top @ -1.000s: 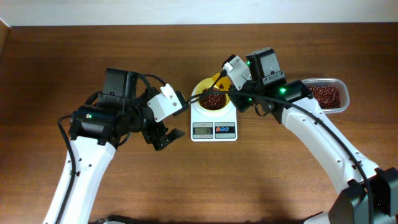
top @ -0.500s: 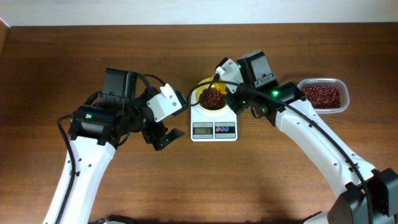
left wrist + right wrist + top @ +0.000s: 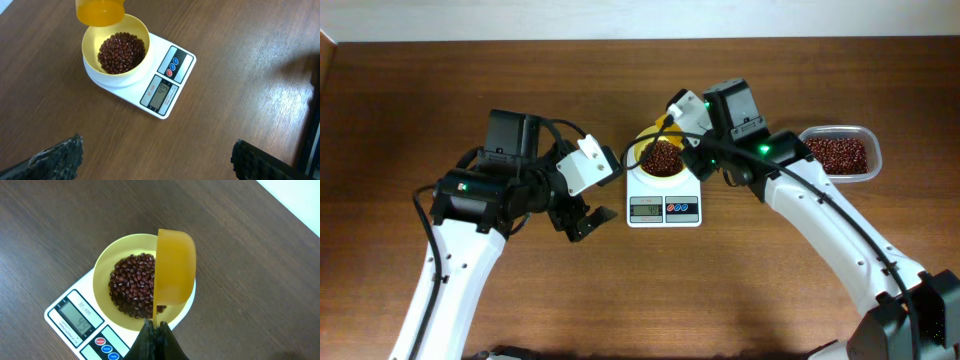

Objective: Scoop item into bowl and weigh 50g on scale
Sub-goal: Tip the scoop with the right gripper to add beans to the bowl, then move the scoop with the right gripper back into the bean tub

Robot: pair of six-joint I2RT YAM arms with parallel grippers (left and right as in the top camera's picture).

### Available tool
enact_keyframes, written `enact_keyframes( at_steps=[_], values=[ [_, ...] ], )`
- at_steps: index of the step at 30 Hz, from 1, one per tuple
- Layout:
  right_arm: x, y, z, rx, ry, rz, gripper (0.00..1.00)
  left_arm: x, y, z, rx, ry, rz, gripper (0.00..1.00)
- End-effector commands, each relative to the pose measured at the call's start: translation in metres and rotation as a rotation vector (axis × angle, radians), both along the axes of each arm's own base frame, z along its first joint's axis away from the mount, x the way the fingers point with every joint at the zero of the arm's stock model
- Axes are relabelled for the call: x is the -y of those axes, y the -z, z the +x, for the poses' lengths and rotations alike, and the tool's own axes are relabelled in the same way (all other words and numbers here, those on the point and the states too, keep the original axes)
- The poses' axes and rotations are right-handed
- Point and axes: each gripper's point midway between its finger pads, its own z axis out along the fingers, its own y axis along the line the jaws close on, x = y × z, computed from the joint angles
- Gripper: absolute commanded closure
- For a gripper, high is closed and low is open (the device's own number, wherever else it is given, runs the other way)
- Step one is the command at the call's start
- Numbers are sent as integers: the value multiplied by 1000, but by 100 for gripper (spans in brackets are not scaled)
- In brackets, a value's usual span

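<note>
Beans (image 3: 131,282) heaped in bowl (image 3: 102,262); bowl on scale (image 3: 57,311), just ahead of right gripper (image 3: 153,332). Right gripper pinching handle of yellow scoop (image 3: 175,267), which is tipped on edge over bowl. Left gripper (image 3: 157,159) spread wide, near scale, holding nothing. Clear tub (image 3: 869,152) on table (image 3: 640,300), more beans inside. Count: one bowl, one scale, one scoop, one tub.

Dark wooden table (image 3: 640,290); pale wall (image 3: 620,18) behind.

three downward views sharing the scale (image 3: 664,207)
</note>
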Motion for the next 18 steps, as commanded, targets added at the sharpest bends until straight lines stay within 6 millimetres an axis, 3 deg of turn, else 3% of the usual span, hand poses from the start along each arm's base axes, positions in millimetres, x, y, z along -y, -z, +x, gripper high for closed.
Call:
enact_keyframes(
  at_steps=[1,4,6,10,13,16,18],
  values=[
    [-5,-23,2,10,1,93,96,3,2,-2,-18,1,-17,1],
    [1,-25,9,24,21,99,96,3,2,-2,-18,1,-17,1],
    [21,-36,26,52,107,139,96,3,2,-2,-18,1,-17,1],
    [95,-44,52,60,307,166,96,3,2,-2,-18,1,-17,1],
    [142,-38,57,38,414,156,96,3,2,-2,-18,1,-17,1],
    [189,-25,48,-32,523,133,96,3,2,-2,-18,1,-17,1],
    [234,-8,28,-120,649,72,96,3,2,-2,-18,1,-17,1]
  ],
)
